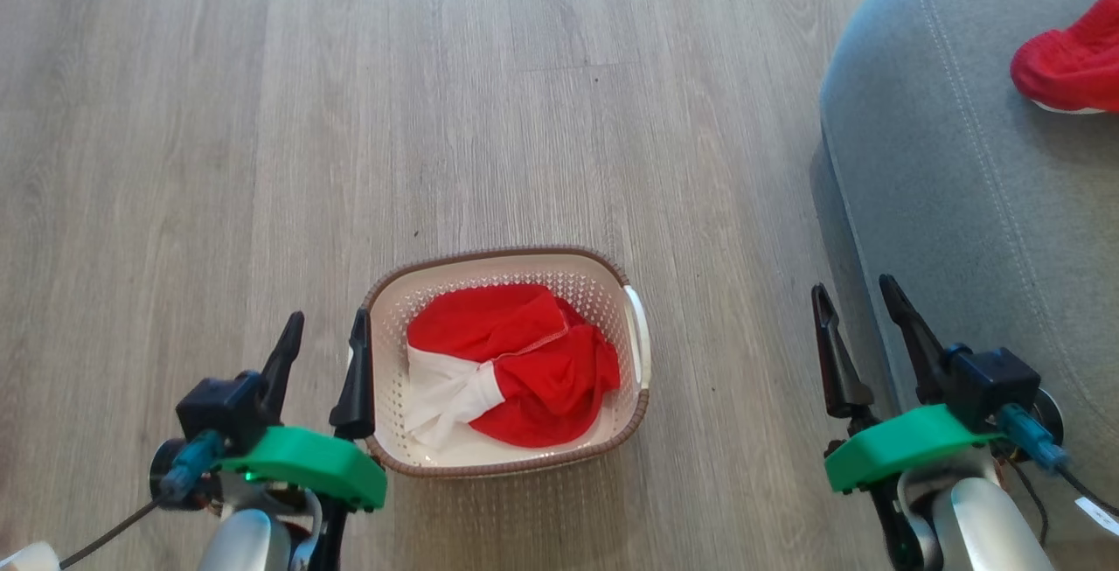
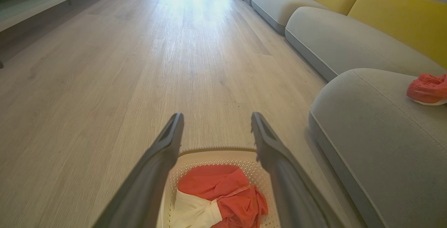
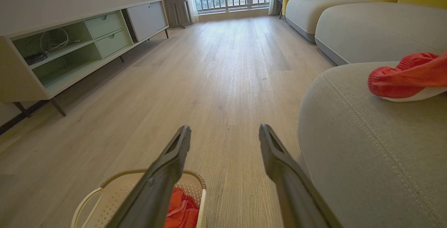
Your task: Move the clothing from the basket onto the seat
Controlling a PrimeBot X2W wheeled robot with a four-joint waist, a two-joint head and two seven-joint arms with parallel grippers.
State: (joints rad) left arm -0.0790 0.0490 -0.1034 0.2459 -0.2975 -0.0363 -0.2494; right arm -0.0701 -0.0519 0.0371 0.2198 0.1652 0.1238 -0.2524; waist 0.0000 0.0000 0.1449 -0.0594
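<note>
Currently, the left gripper [image 1: 326, 319], two long dark fingers on a green mount, hangs just left of the small cream plastic laundry basket [image 1: 603, 291] with perforated walls and a brown woven-look rim. Its fingers stand apart with nothing between them. The inner finger overlaps the basket's left rim in the head view, though contact cannot be told. The basket stands on the pale grey wood-grain floor [image 1: 262, 116]. Inside the basket lies a crumpled bright red soft fabric garment [image 1: 524, 361] with a broad white stripe, the white part toward the basket's left wall. A white handle [image 1: 641, 335] sits on the basket's right side. Well to the right of the basket, the right gripper [image 1: 853, 287] hovers with its dark fingers likewise spread and empty. It is close to the edge of the large grey fabric-upholstered seat [image 1: 962, 204] with pale stitching lines, which stands apart from the basket. On that seat, far right of the basket, rests a second bright red garment [image 1: 1071, 64] with a white edge beneath.
</note>
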